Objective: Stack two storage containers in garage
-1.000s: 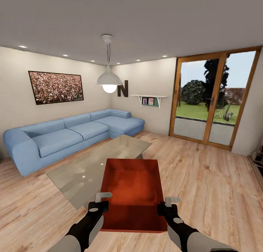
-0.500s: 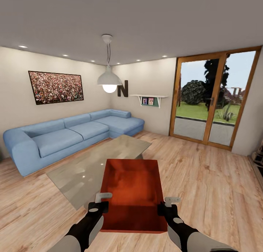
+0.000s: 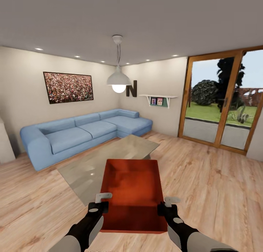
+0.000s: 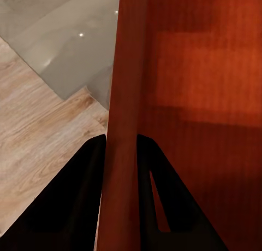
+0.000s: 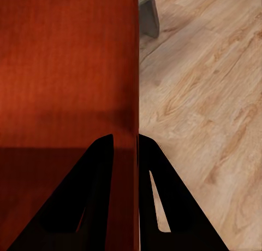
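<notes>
I am in the living room, carrying one orange-red ribbed storage container (image 3: 132, 193) level in front of me, above the wood plank floor (image 3: 219, 186). My left gripper (image 3: 98, 204) is shut on its left wall near the closest corner. My right gripper (image 3: 168, 206) is shut on its right wall opposite. In the left wrist view the container wall (image 4: 123, 98) runs between the dark fingers (image 4: 87, 169), one inside the bin and one outside. The right wrist view shows the same clamp on the container (image 5: 65, 70), its wall between the fingers (image 5: 101, 163). The bin looks empty. The garage is out of view.
A glass coffee table (image 3: 106, 160) stands just beyond the bin, with a blue corner sofa (image 3: 84, 131) behind it on the left. Glass patio doors (image 3: 223, 105) are at the right. A pendant lamp (image 3: 118, 80) hangs over the table. Open plank floor lies to the right.
The camera has turned left, so the sofa, lamp and doors have shifted right in the picture. Both grippers keep the same hold on the container.
</notes>
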{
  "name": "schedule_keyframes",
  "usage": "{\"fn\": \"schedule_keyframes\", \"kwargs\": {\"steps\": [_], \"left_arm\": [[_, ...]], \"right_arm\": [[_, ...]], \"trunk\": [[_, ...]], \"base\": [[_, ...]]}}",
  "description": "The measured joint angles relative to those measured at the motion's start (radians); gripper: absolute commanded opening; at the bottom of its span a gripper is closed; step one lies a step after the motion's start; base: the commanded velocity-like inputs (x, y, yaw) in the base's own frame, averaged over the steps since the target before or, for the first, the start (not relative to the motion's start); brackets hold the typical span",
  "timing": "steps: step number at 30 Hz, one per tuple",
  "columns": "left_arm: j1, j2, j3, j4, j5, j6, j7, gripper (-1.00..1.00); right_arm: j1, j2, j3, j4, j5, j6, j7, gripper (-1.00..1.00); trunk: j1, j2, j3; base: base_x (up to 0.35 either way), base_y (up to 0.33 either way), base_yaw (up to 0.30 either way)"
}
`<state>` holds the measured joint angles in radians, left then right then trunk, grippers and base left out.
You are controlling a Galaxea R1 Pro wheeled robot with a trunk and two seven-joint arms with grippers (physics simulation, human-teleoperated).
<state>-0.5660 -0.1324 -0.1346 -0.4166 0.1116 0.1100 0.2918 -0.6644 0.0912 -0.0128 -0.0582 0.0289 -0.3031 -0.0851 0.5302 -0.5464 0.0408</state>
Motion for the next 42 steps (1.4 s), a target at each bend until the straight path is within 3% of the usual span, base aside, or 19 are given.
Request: {"fn": "schedule_keyframes", "kwargs": {"steps": [42], "left_arm": [[0.0,0.001,-0.003,-0.005,-0.001,0.001,0.0,-1.0]], "right_arm": [[0.0,0.0,-0.003,0.0,0.0,-0.006,0.0,-1.0]], "trunk": [[0.0,0.0,0.0]], "base": [[0.0,0.0,0.279]]}}
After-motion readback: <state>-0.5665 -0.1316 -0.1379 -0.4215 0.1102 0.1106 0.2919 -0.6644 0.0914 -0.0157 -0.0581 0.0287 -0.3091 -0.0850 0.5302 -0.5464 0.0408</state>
